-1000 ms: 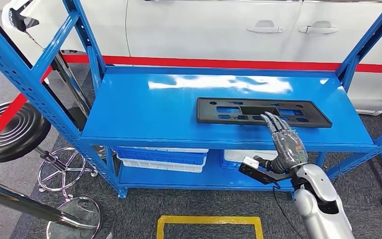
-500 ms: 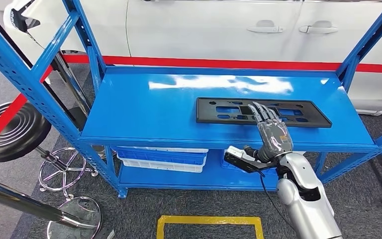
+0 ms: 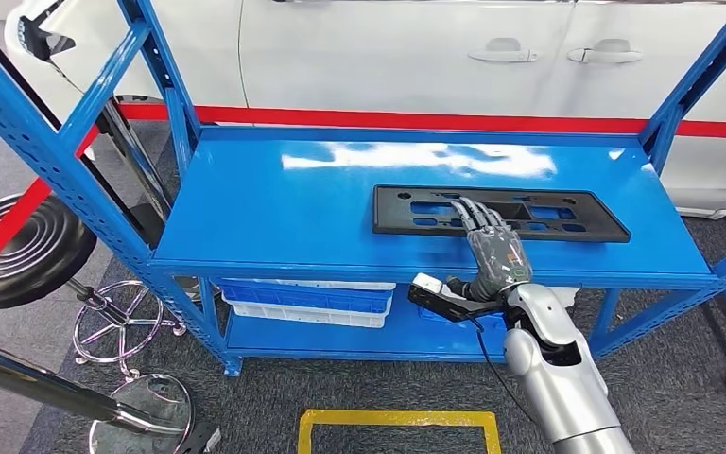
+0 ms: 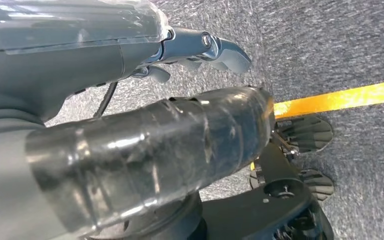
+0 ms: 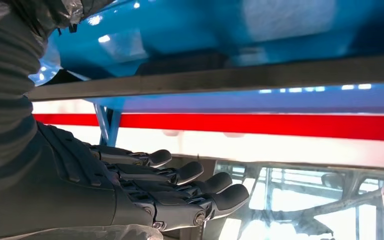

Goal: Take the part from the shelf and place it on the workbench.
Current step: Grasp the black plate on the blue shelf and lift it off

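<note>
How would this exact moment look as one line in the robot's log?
phase: reach | right hand: open, over black part | part: flat on blue shelf | left hand: hanging

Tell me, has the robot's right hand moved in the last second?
Yes. The right hand has slid left along the black part, which stayed put.

Black part (image 3: 501,212) (flat) lies on blue shelf (image 3: 274,208)

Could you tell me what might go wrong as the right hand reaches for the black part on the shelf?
The right hand is stretched flat over the thin black part, which lies flush on the glossy blue shelf, so the fingers could slide it away instead of gripping. The part is long; gripped off-centre, it might tip.
</note>
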Robot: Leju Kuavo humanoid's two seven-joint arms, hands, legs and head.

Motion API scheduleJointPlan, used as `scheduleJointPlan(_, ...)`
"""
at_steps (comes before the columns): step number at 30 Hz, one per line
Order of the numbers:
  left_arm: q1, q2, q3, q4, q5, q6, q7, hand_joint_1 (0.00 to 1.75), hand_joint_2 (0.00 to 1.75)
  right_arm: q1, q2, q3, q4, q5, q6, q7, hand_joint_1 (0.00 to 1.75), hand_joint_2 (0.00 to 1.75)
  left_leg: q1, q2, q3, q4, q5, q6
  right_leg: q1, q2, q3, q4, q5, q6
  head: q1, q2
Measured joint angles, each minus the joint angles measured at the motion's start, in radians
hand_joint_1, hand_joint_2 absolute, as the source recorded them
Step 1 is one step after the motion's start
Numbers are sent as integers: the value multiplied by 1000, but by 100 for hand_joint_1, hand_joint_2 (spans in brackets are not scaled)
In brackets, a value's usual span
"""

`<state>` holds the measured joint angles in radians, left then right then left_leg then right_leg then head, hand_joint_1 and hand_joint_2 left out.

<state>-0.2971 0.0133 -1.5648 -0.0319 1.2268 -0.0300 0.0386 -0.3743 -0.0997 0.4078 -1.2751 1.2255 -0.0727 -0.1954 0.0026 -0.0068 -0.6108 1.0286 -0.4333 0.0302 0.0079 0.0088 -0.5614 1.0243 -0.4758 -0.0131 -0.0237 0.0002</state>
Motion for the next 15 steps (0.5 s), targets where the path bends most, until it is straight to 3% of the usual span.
scheduleJointPlan(15, -21, -12, 0, -24, -5, 7, 15, 0, 0, -83, 40, 4, 155, 26, -29, 40, 0, 175, 0, 0, 0, 0, 0, 0, 0, 0, 0, 0, 0, 0, 0, 0)
